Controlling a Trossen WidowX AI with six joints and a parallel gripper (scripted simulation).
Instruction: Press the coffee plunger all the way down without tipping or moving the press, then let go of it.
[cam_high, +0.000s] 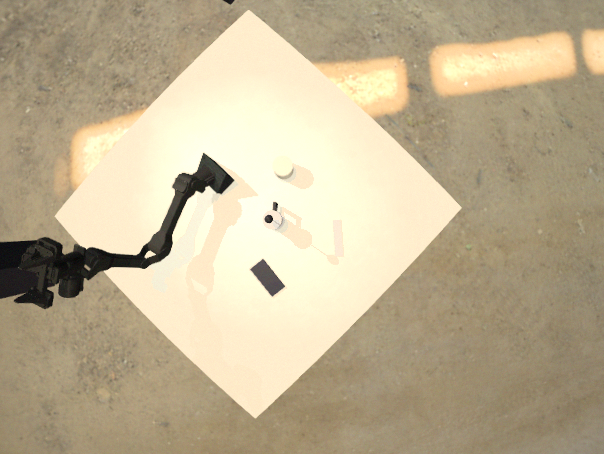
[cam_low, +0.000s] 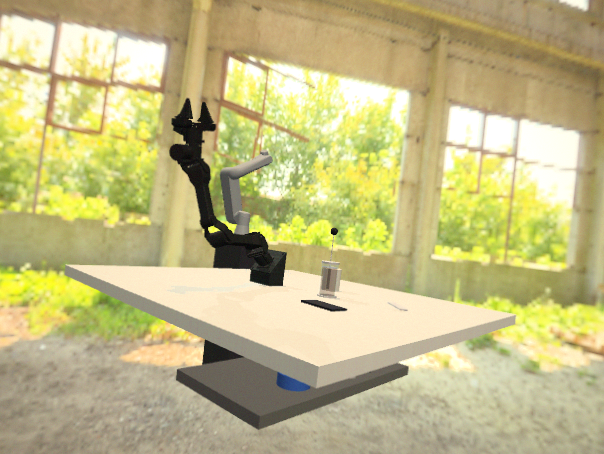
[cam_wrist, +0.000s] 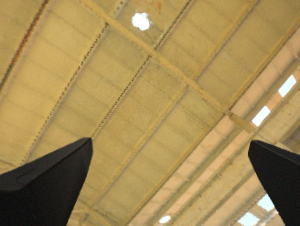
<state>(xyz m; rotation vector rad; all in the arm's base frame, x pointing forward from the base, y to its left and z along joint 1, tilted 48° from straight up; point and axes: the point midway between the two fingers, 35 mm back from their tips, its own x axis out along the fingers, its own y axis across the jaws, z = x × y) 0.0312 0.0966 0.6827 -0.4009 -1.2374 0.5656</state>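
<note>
The coffee press (cam_high: 273, 224) (cam_low: 328, 281) stands upright on the table (cam_high: 250, 360) (cam_low: 300, 332). Its black plunger knob (cam_high: 268, 219) (cam_low: 334, 231) stands high above the lid on a thin bare rod, so the plunger is up. The press handle (cam_high: 275, 205) sticks out to one side. My gripper (cam_low: 196, 103) (cam_wrist: 170, 142) is open and empty. It points upward, high above and well away from the press, out past the left edge of the table in the top view. The wrist view shows only the roof between the fingers, and the press is out of that view.
A dark flat slab (cam_high: 267, 278) (cam_low: 324, 305) lies near the press. A pale round object (cam_high: 283, 167) stands on its other side. A thin pale strip (cam_high: 338, 238) (cam_low: 398, 306) lies farther right. A grey arm-like form (cam_low: 231, 195) rises behind my black arm (cam_high: 175, 215) (cam_low: 202, 195).
</note>
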